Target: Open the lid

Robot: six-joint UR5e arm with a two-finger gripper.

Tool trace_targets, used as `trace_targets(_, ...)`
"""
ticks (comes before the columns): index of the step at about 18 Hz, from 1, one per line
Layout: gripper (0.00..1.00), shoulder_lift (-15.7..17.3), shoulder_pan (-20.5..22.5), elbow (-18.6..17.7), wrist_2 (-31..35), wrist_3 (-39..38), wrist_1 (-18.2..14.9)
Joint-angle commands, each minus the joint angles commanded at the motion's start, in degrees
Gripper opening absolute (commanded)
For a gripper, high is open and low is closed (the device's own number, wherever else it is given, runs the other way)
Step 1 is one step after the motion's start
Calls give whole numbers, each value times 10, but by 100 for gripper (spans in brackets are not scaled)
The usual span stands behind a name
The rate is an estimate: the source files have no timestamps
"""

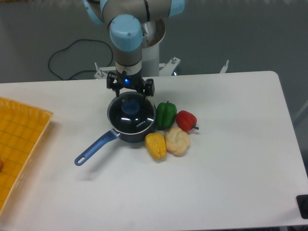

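your gripper (130, 94) hovers with jaws apart; just below them the round clear glass lid (132, 113) with its blue knob (129, 105) remains ungrasped, seated on the pan.

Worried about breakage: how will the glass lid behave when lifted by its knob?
The lid looks rigid and glassy, so probably fragile if dropped. Its small rounded blue knob may slip or let the lid tilt. The end effector hovers open above it, and the saucepan probably stays put.

saucepan (126, 131), peppers (166, 114) (three), perhaps cauliflower (177, 141)
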Motion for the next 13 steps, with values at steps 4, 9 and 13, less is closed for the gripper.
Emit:
trace_targets(4, 100, -1, 0, 1, -1, 1, 0)
trace_targets(9, 100, -13, 0, 5, 8, 1, 1)
trace_targets(13, 100, -25, 0, 7, 11, 0, 1)
